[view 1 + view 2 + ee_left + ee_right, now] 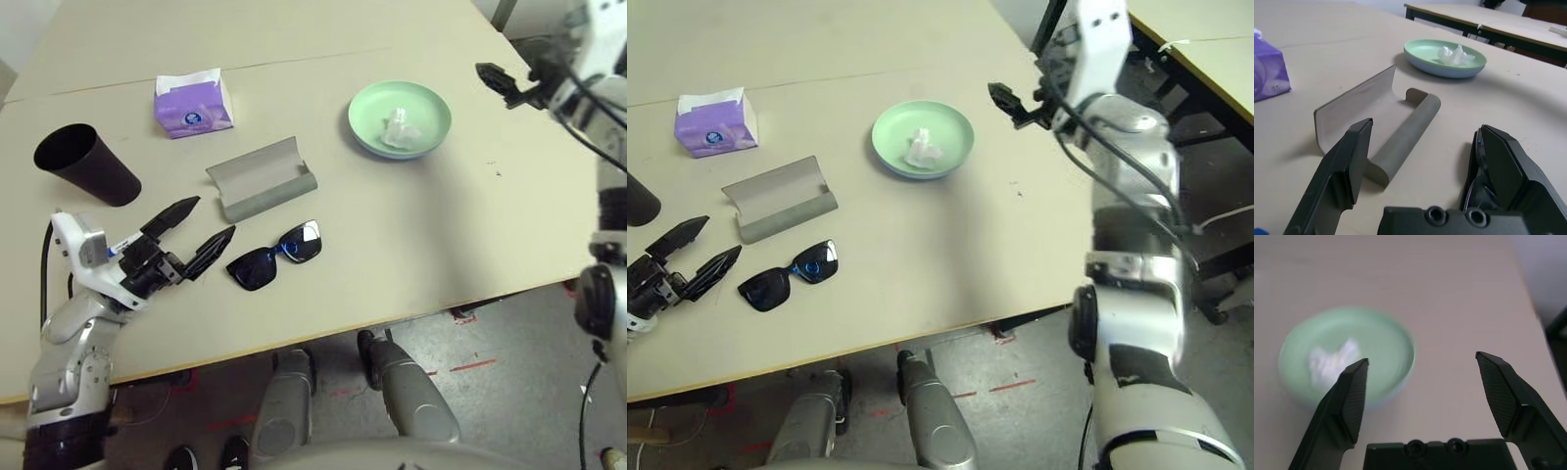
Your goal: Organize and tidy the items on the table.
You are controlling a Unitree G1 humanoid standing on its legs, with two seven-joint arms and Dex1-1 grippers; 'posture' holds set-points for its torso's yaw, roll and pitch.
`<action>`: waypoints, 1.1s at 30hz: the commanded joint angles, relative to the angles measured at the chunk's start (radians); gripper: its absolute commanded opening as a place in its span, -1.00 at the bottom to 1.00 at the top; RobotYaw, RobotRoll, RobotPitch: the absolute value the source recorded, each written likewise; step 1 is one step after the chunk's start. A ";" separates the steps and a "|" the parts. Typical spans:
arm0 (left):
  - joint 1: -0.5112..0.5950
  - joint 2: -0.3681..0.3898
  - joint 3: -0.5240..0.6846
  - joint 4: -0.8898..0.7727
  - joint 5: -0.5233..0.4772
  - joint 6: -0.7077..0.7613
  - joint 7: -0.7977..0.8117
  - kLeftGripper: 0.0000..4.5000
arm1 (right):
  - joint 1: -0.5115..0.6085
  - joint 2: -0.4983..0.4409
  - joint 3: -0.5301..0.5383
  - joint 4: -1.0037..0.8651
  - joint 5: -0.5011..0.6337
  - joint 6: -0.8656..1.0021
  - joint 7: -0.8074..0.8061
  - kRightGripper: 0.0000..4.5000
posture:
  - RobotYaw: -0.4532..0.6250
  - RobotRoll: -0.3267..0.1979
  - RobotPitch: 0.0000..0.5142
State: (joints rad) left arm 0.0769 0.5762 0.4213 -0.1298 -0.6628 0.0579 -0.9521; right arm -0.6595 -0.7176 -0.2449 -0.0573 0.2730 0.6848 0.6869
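Left eye view shows the crumpled tissue (399,127) already in the green plate (431,102). Sunglasses (275,255) still lie beside their open grey case (260,179) on the tabletop (470,225). Both the left gripper (200,235) and the right gripper (1420,396) are wide and hold nothing.

Head pair looking steeply down over the counter (470,215), wrist views low and close along own fingers, all sharing the green plate (400,119).

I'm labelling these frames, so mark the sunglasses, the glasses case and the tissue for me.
sunglasses (277,256), left eye view, on the bridge between the lenses.
glasses case (257,173), left eye view, on the open lid's inner face.
tissue (400,128), left eye view, on the middle of the wad in the green plate.
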 commanded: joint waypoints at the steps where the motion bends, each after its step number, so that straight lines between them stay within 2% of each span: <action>1: 0.023 0.030 0.018 0.018 0.000 0.011 -0.029 1.00 | 0.189 0.003 -0.047 -0.230 0.080 0.098 -0.001 0.97 | -0.41 0.25 0.08; 4: 0.022 0.079 0.036 0.032 -0.023 0.038 -0.074 1.00 | 0.356 0.010 -0.007 -0.386 0.101 0.130 -0.010 0.97 | -0.42 0.25 0.09; 7: 0.029 0.144 0.062 0.083 -0.039 0.049 -0.163 1.00 | 0.454 0.005 0.189 -0.494 -0.005 0.103 -0.064 0.97 | -0.42 0.25 0.09; 9: 0.033 0.171 0.069 0.119 -0.041 0.044 -0.214 1.00 | 0.444 0.033 0.275 -0.515 -0.044 0.105 -0.106 0.97 | -0.41 0.25 0.09; 13: 0.056 0.225 0.082 0.142 -0.030 0.035 -0.303 1.00 | 0.355 0.087 0.394 -0.471 -0.072 0.132 -0.122 0.97 | -0.37 0.25 0.08; 20: 0.100 0.285 0.117 0.154 -0.020 0.023 -0.384 1.00 | 0.244 0.089 0.473 -0.439 -0.082 0.154 -0.092 0.97 | -0.32 0.25 0.08; 24: 0.123 0.292 0.131 0.150 -0.007 0.007 -0.400 1.00 | 0.201 0.032 0.498 -0.461 -0.074 0.185 -0.030 0.97 | -0.31 0.25 0.09; 26: 0.138 0.293 0.133 0.151 -0.001 -0.004 -0.412 1.00 | 0.138 -0.012 0.508 -0.488 -0.060 0.249 0.013 0.97 | -0.33 0.25 0.09; 29: 0.144 0.295 0.129 0.163 0.011 -0.017 -0.428 1.00 | -0.085 -0.031 0.529 -0.485 0.003 0.481 0.059 0.97 | -0.35 0.25 0.08; 31: 0.128 0.293 0.120 0.179 0.019 -0.023 -0.431 1.00 | -0.260 0.013 0.558 -0.436 0.031 0.632 0.057 0.97 | -0.36 0.25 0.06; 33: 0.096 0.284 0.104 0.201 0.027 -0.031 -0.425 1.00 | -0.433 0.100 0.587 -0.357 0.051 0.764 0.040 0.97 | -0.37 0.25 0.04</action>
State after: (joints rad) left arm 0.1783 0.8656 0.5376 0.0493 -0.6587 0.0394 -1.3725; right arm -1.0368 -0.6594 0.2967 -0.4510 0.2870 1.3399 0.7316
